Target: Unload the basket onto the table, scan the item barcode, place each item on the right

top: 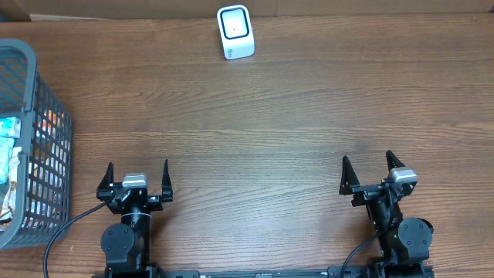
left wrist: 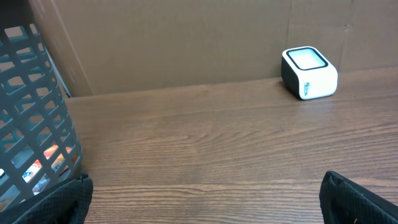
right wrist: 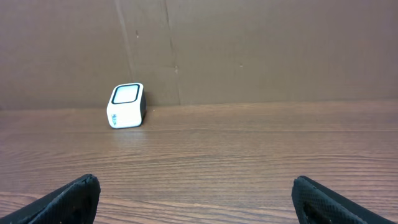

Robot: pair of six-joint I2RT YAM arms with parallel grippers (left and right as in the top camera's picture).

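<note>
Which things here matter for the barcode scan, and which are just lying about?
For the job: scanner; basket of packaged items; left gripper and right gripper, both open and empty.
Just there: table; cardboard wall.

We count 1 scanner [top: 235, 32], far ahead of both hands; 1 basket [top: 29, 69], just left of the left gripper [top: 137, 166]; 2 grippers incl. the right gripper [top: 367, 157]. Packets [top: 9, 154] in basket: several, exact no. unclear.
</note>
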